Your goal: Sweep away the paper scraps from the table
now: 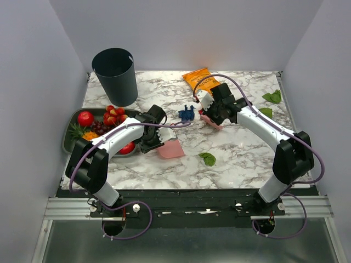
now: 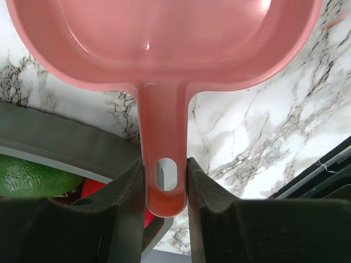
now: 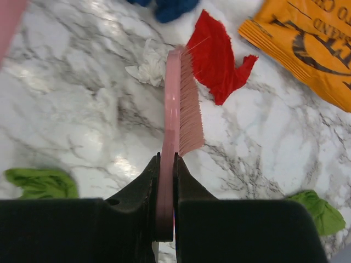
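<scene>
- The right gripper (image 3: 166,164) was clamped on the pink brush (image 3: 176,98), its bristles just beside a red scrap (image 3: 216,60) and a white scrap (image 3: 145,68) on the table (image 3: 71,109).
- The left gripper (image 2: 165,183) pinched the pink dustpan (image 2: 164,49) by its handle; the pan sat empty.
- Sweeping seemed barely begun; next, the brush likely had to drive scraps toward the pan.
- Both arms bent inward, a blue scrap (image 1: 186,114) between them, green scraps (image 1: 208,159) farther out.

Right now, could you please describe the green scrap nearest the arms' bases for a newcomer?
Find the marble table and its black front edge. Right of the pink dustpan lies one green scrap, alone; the other green scraps sit far right, further back.
</scene>
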### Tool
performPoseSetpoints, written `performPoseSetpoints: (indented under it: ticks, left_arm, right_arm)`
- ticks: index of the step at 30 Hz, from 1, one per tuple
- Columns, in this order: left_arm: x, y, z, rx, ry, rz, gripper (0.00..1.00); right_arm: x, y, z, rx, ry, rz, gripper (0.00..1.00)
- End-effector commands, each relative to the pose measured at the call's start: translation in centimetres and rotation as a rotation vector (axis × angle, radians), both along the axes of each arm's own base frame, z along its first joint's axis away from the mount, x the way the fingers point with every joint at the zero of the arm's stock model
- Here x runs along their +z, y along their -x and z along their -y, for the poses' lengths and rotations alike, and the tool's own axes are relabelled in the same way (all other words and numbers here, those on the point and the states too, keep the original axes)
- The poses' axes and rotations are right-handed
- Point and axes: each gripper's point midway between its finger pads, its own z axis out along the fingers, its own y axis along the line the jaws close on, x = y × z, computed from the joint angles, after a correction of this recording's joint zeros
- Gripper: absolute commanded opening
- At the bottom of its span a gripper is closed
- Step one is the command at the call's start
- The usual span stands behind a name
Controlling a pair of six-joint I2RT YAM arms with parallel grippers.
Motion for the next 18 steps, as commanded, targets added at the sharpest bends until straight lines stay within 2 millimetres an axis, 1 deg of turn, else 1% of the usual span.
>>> performPoseSetpoints:
  ticks: [1,2,4,5,7,8,9,11,13,16,17,18]
  left_arm:
    - [-0.2,0.1,0.4,0.002,0.001,0.011,0.00]
    - [-0.3,0.2,0.4,0.002,-0.001,0.005,0.00]
    - [-0.5,0.4,0.4,-0.006,-0.005,-0.004,0.00]
    - [-0.5,0.5,0.4,-0.008,-0.006,-0.005,0.00]
    - [-0.4,0.7,0.4,-0.012,-0.009,-0.010,0.00]
    - [-0.4,0.7,0.3,-0.014,-0.011,-0.012,0.00]
    - [-0.2,0.8,0.3,-0.015,-0.010,-0.010,0.00]
    - [-0.2,0.9,0.1,-0.020,-0.012,-0.010,0.00]
    - [-0.4,1.2,-0.1,-0.022,-0.020,-0.018,0.00]
    - [-0.4,1.4,-0.2,-0.030,-0.025,-0.019,0.00]
    - [-0.4,1.4,-0.2,-0.029,-0.026,-0.019,0.00]
    - [-0.3,1.4,-0.2,-0.034,-0.024,-0.017,0.00]
  right_arm:
    - [0.2,5.9,-3.5,0.100,-0.121,-0.171,0.01]
    - [1.1,7.1,-4.3,0.125,-0.177,-0.204,0.01]
    - [2.4,7.7,-4.7,0.098,-0.233,-0.221,0.01]
    - [3.3,7.7,-4.5,0.083,-0.239,-0.193,0.00]
    - [3.9,7.3,-3.5,0.048,-0.217,-0.142,0.01]
    - [4.2,6.6,-2.6,0.019,-0.185,-0.095,0.01]
    - [5.0,6.4,-2.1,0.021,-0.173,-0.053,0.00]
    - [4.9,6.0,-1.0,-0.003,-0.138,-0.015,0.01]
    - [4.7,5.9,-0.4,-0.016,-0.124,0.001,0.01]
    - [3.7,6.2,-0.3,-0.020,-0.112,-0.013,0.01]
    - [3.5,5.9,0.0,-0.031,-0.102,-0.003,0.01]
    - [2.8,6.0,0.3,-0.040,-0.089,-0.010,0.01]
